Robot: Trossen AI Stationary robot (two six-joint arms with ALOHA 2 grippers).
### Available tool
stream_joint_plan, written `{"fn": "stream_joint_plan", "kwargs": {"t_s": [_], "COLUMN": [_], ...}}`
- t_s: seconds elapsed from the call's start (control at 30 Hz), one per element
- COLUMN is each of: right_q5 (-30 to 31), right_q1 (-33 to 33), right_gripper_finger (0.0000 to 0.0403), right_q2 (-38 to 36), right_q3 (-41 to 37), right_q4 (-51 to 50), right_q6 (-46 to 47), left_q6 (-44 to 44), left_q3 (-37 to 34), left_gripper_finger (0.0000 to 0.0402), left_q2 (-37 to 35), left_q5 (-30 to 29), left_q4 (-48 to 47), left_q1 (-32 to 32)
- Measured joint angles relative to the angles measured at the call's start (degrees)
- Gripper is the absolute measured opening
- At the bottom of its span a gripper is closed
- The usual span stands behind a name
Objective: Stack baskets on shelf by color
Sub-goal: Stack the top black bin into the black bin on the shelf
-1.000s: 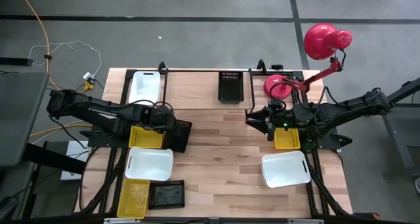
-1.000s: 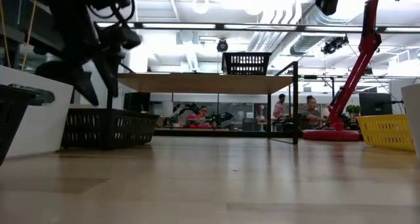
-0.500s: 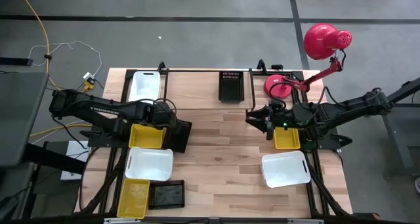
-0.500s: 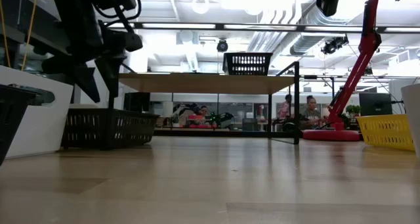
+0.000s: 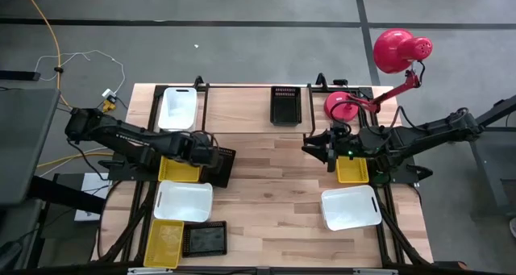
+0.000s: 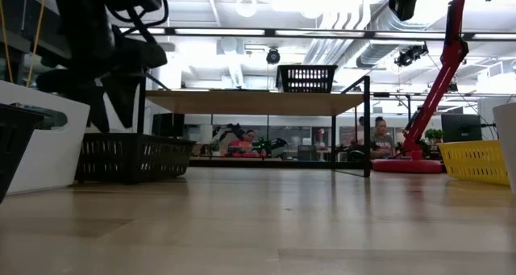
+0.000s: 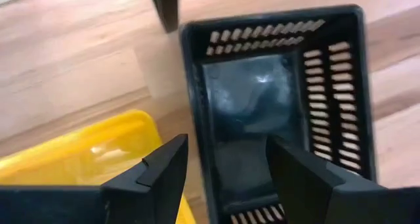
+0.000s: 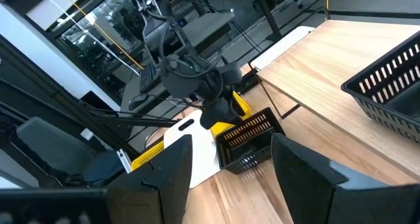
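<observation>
My left gripper [image 5: 213, 152] [image 7: 226, 152] is open and hovers over the near-left part of a black mesh basket [image 5: 222, 167] [image 7: 282, 112] that rests flat on the table; one long wall of it shows between the fingers, untouched. A yellow basket [image 5: 179, 169] lies right beside it. The shelf [image 5: 242, 106] [image 6: 250, 102] carries a white basket [image 5: 177, 107] at its left end and a black basket [image 5: 284, 106] [image 6: 304, 77] toward its right. My right gripper [image 5: 319, 148] [image 8: 230, 152] waits open above the table's right half.
Near the left front edge sit a white basket [image 5: 184, 201], a yellow basket [image 5: 164, 243] and a black basket [image 5: 204, 239]. On the right lie a yellow basket [image 5: 352, 171] and a white basket [image 5: 351, 208]. A red lamp [image 5: 347, 106] stands at the shelf's right end.
My left gripper has moved a little down, ending over the black basket on the table. The baskets on the table have stayed where they were; the shelf has shifted slightly right with its black basket.
</observation>
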Motion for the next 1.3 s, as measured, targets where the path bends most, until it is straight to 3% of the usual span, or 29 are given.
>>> {"fn": "stream_joint_plan", "kwargs": {"t_s": [0.23, 0.6, 0.77, 1.0, 1.3], "right_q5": [0.91, 1.20, 1.31, 1.33, 1.33], "right_q1": [0.00, 0.00, 0.00, 0.00, 0.00], "right_gripper_finger": [0.0195, 0.0195, 0.0195, 0.0195, 0.0195], "right_q2": [0.00, 0.00, 0.00, 0.00, 0.00], "right_q3": [0.00, 0.00, 0.00, 0.00, 0.00], "right_q4": [0.04, -0.15, -0.47, -0.59, 0.51], "right_q6": [0.01, 0.02, 0.00, 0.01, 0.01], "left_q6": [-2.03, -0.95, -0.10, 0.03, 5.14], "left_q3": [-0.20, -0.20, -0.20, -0.09, 4.64], "left_gripper_finger": [0.0195, 0.0189, 0.0143, 0.0017, 0.0003], "left_q2": [1.82, 6.59, 6.53, 6.52, 2.93], "left_q5": [-3.88, -2.84, -3.03, -2.73, -1.45], "left_q4": [0.01, 2.56, 4.55, 4.47, 4.07], "left_q1": [-0.64, -0.64, -0.64, -0.64, -0.64]}}
